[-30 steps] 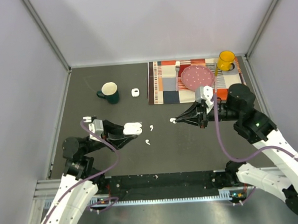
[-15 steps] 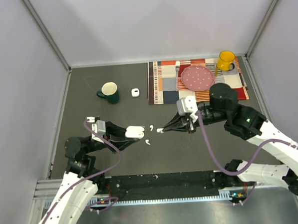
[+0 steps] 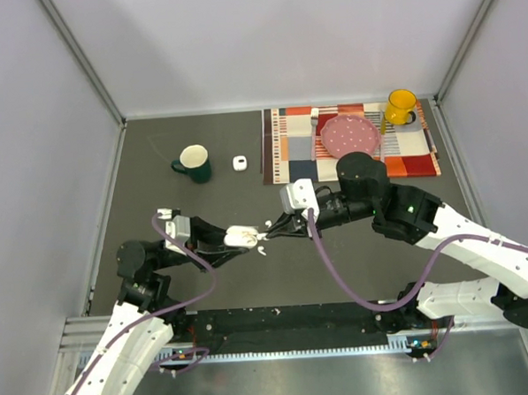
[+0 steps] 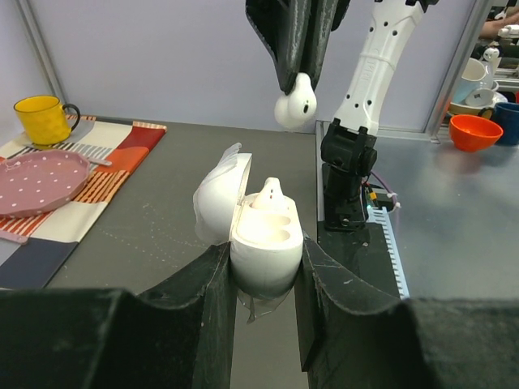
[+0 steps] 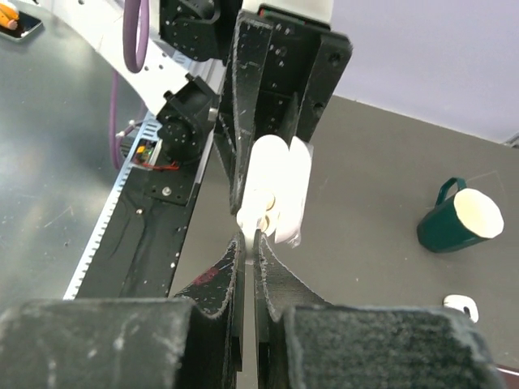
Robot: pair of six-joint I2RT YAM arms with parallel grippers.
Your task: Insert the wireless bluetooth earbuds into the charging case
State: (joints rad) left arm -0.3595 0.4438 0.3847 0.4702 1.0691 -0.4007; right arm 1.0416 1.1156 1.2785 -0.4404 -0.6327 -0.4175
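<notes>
Pinching a tiny white comma-shaped plastic earbud [image 4: 294, 102], R end effector [image 4: 298, 79] hangs closed on it just above the open white oval plastic charging case [image 4: 261, 231], clamped by L end effector [image 4: 263, 250]. Step: insertion, prob. Next: align stem w/ empty socket, lower straight.

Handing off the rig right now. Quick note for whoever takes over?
Left gripper: shut on the charging case, lid open.
Right gripper: shut on the held earbud, which hangs just above the case.
Done: one seated earbud is in the case; the socket beside it looks empty.
Left: lower the held earbud into that socket. Two loose earbuds lie on the table next to the case.
</notes>
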